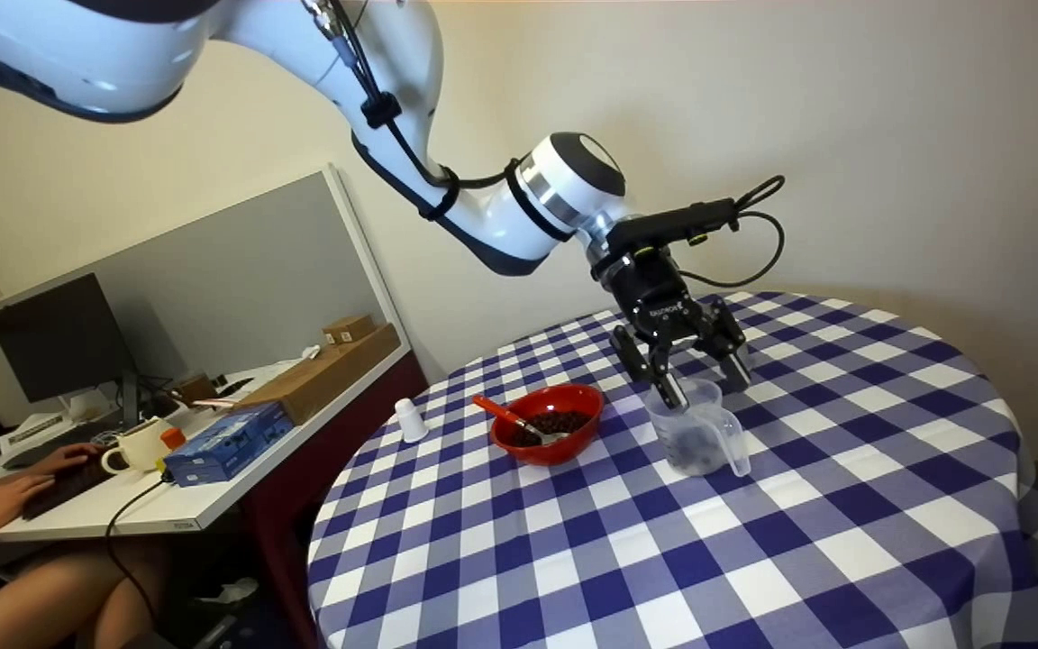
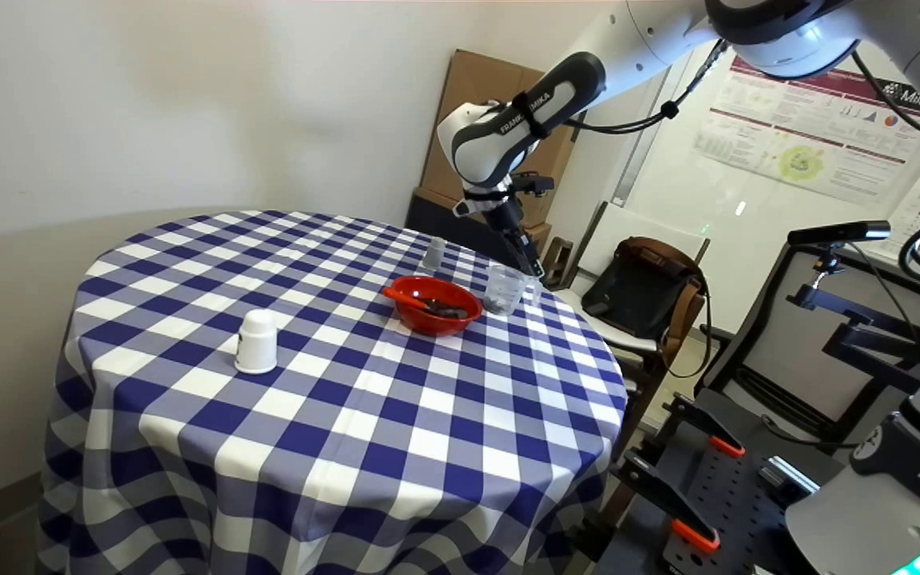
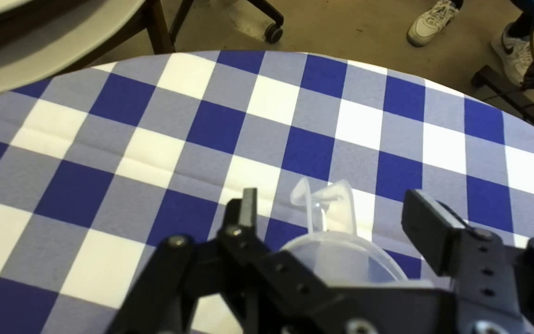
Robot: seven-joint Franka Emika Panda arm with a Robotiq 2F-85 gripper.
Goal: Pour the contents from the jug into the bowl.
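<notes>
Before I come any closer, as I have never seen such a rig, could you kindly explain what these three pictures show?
The machine is a white, jointed robot arm ending in a black two-fingered gripper. Two pictures are taken from different places outside the robot; the wrist view looks from the end of the arm past the fingers. On the blue-and-white checked tablecloth stand a squat, clear plastic jug and a shallow, round red bowl holding dark brown pieces and a red-handled utensil. There are also a small, white, tapered container and, in an exterior view, a small, clear tumbler. Nothing is held: the gripper is open, and the wrist view shows the jug between its fingers.
</notes>
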